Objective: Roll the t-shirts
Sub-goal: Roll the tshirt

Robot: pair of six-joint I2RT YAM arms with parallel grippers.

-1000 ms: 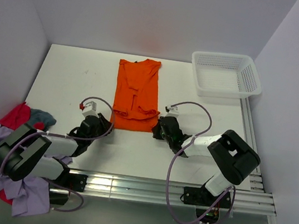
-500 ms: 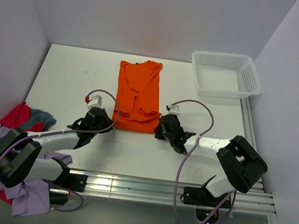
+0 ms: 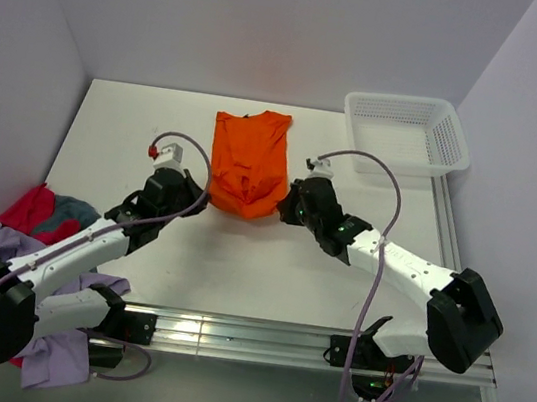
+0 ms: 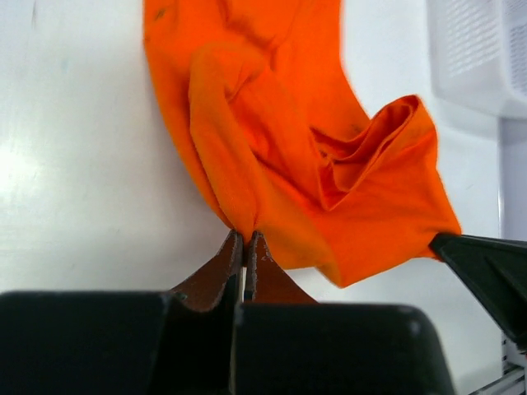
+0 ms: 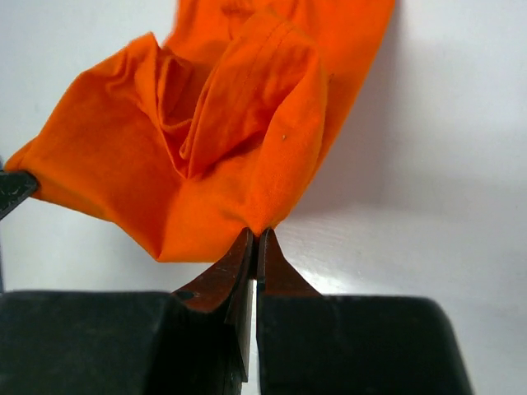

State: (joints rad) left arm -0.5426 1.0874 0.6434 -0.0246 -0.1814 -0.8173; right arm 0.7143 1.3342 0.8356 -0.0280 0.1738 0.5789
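Observation:
The bright orange t-shirt [image 3: 248,161] lies folded lengthwise in the middle of the white table, its near hem lifted and bunched. My left gripper [image 3: 203,191] is shut on the hem's left corner; in the left wrist view the orange t-shirt [image 4: 296,148] rises from my left gripper [image 4: 244,239]. My right gripper [image 3: 286,206] is shut on the right corner; in the right wrist view the orange t-shirt [image 5: 222,140] rises from my right gripper [image 5: 256,237]. A heap of lavender, red and grey-teal t-shirts [image 3: 16,264] lies at the left edge.
A white plastic basket [image 3: 405,133] stands at the table's far right corner. Grey walls close in the table at the back and both sides. A metal rail [image 3: 258,336] runs along the near edge.
Both grippers have moved mostly straight up, lifting the shirt's near hem off the table. The shirt now looks shorter and bunched.

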